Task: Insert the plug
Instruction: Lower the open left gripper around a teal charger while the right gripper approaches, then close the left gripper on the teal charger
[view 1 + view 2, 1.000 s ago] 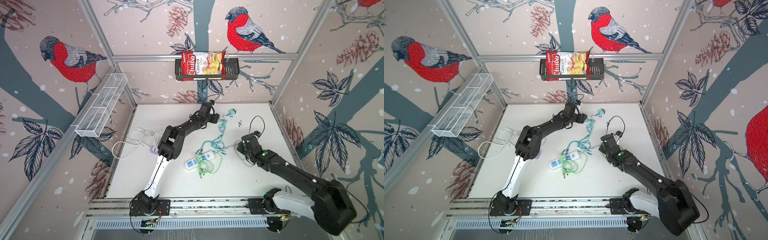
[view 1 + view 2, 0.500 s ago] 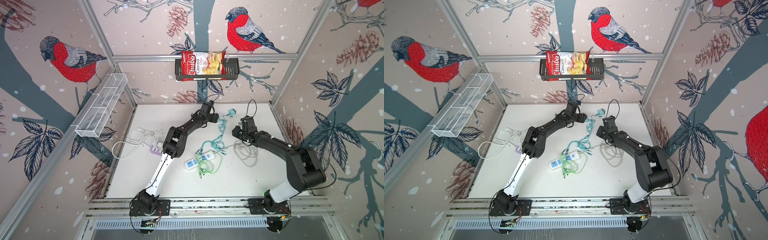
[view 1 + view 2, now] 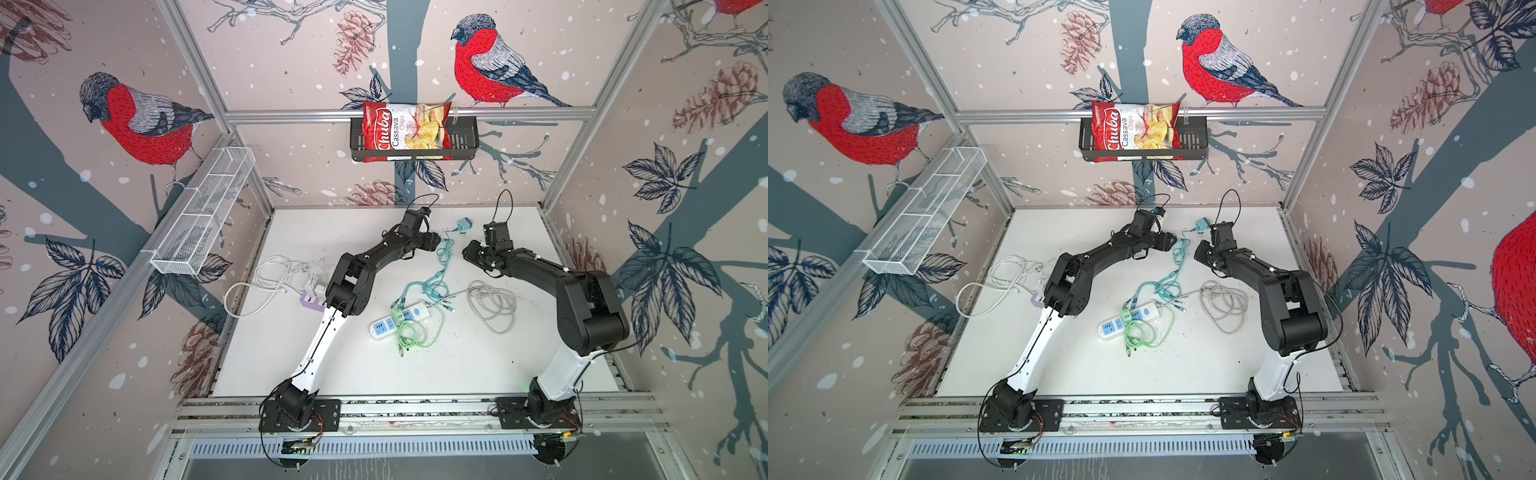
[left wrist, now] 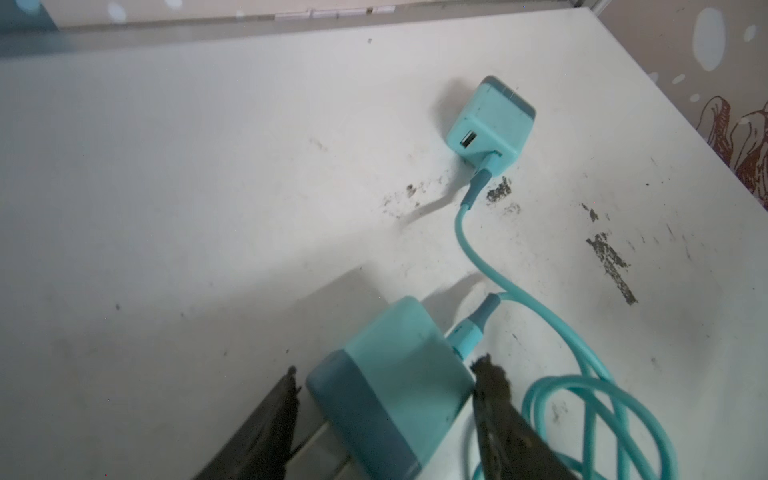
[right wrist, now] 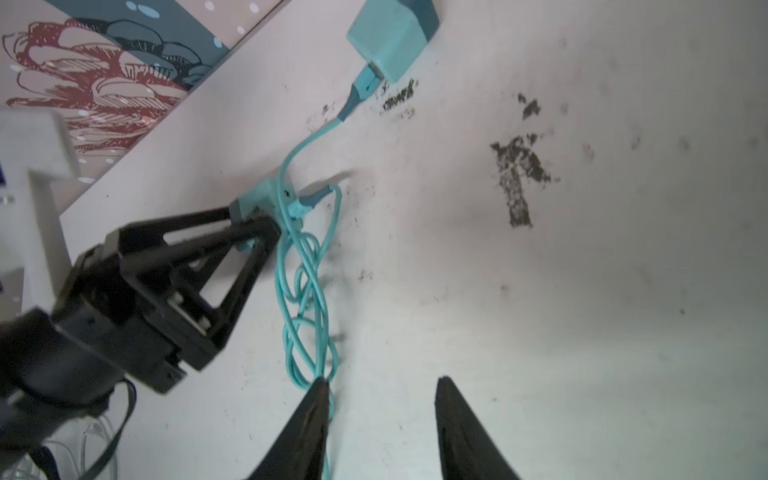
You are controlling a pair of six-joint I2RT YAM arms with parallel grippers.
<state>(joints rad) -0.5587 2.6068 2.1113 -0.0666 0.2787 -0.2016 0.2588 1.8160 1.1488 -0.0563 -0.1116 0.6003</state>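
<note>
A teal plug (image 4: 399, 353) with a darker blue end sits between the fingers of my left gripper (image 4: 388, 374), which is closing but still open around it at the back of the white table (image 3: 291, 365). Its metal prongs point toward the wrist, and its teal cable (image 4: 582, 374) loops beside it. In the right wrist view the left gripper's open fingers stand around that plug (image 5: 266, 195). A second teal charger (image 4: 490, 120) (image 3: 463, 225) lies farther back. My right gripper (image 5: 382, 384) (image 3: 467, 251) is open and empty, one fingertip beside the cable (image 5: 307, 299). A white power strip (image 3: 399, 322) (image 3: 1129, 322) lies mid-table.
Green cable (image 3: 411, 336) tangles over the strip. A grey-white cable coil (image 3: 492, 303) lies to its right. White cables and a purple adapter (image 3: 309, 299) lie at the left. A chips bag in a black basket (image 3: 413, 133) and a wire basket (image 3: 208, 212) hang on the walls.
My right arm has swung from the front right of the table to the back, bringing its gripper close to the left gripper and the teal cable. The left arm has hardly moved.
</note>
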